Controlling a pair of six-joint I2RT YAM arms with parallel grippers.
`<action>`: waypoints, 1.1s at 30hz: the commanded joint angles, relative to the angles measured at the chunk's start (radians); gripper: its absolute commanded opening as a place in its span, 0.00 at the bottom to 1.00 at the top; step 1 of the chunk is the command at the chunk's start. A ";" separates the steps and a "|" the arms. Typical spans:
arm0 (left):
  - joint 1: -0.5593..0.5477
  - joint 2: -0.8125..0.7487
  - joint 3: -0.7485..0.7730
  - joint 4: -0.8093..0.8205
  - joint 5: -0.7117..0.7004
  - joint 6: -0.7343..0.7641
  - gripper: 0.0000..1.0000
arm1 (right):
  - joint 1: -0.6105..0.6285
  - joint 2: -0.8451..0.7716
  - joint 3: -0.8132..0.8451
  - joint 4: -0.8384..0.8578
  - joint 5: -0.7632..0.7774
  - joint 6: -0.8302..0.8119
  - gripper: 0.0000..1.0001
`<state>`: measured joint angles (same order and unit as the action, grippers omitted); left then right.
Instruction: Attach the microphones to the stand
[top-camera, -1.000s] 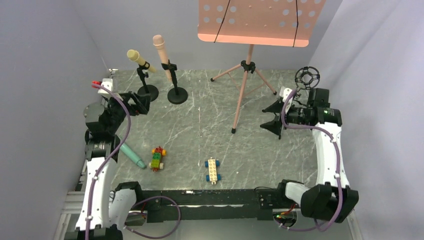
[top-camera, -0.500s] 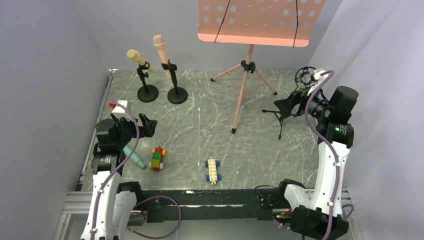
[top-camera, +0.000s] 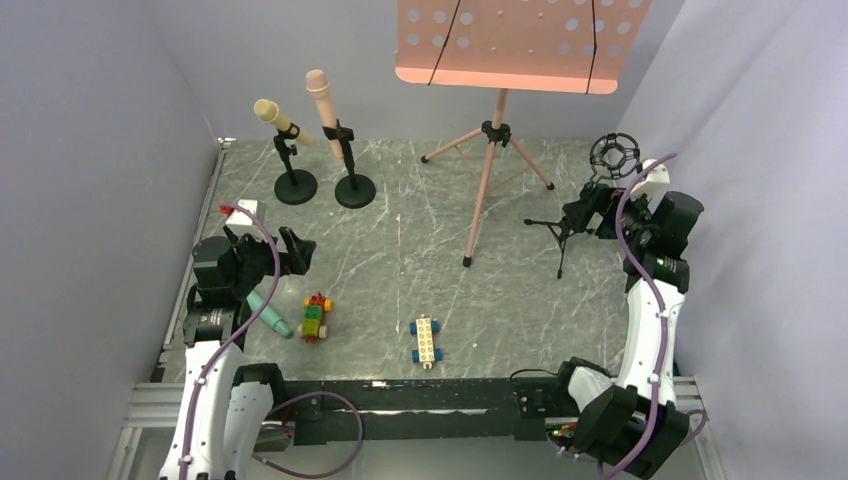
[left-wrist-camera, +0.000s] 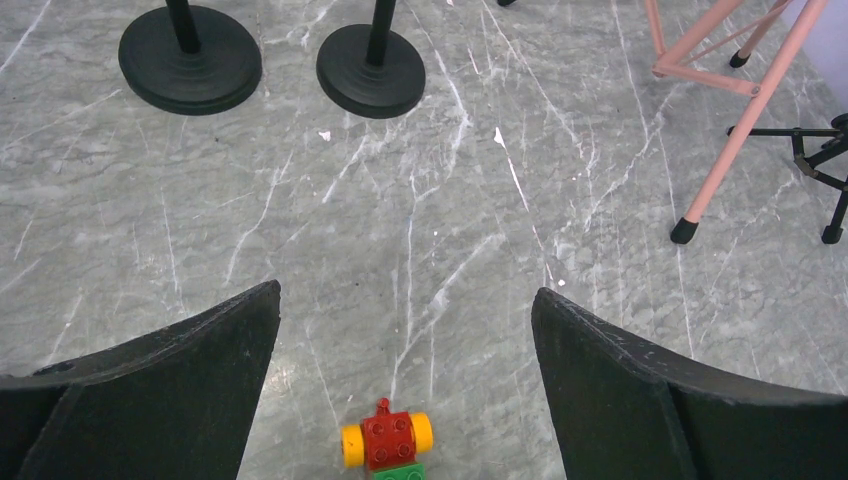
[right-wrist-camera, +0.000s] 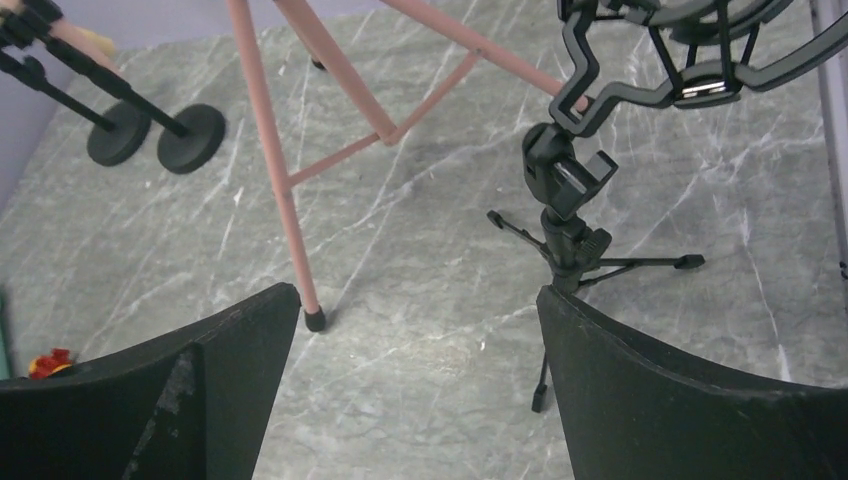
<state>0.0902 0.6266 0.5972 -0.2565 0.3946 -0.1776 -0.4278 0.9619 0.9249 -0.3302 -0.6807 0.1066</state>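
My pincers gaped, gripping nothing.
Teal microphone (top-camera: 268, 313) lay by my left gripper (left-wrist-camera: 405, 310); pink microphone (top-camera: 321, 97) and yellow microphone (top-camera: 270, 112) sat in stands (top-camera: 354, 190); my right gripper (right-wrist-camera: 415, 300) faced the tripod stand (right-wrist-camera: 567, 235).

Teal microphone (top-camera: 268, 314) flat on the table (top-camera: 400, 230) beside brick car (top-camera: 315, 316).

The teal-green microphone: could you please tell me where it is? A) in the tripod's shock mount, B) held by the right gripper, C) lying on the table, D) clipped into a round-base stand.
C: the teal-green microphone lies flat on the table beside the red-and-green brick car.
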 joint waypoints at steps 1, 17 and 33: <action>-0.003 -0.002 0.028 0.014 0.003 0.003 0.99 | -0.004 0.035 -0.048 0.136 -0.039 -0.094 0.94; -0.003 0.013 0.023 0.023 0.012 -0.006 0.99 | 0.027 0.180 -0.262 0.623 0.075 -0.152 0.75; -0.001 0.022 0.021 0.029 0.025 -0.013 0.99 | 0.086 0.282 -0.252 0.761 0.123 -0.210 0.55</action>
<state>0.0902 0.6521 0.5972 -0.2531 0.3958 -0.1799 -0.3485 1.2167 0.6437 0.3416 -0.5735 -0.0784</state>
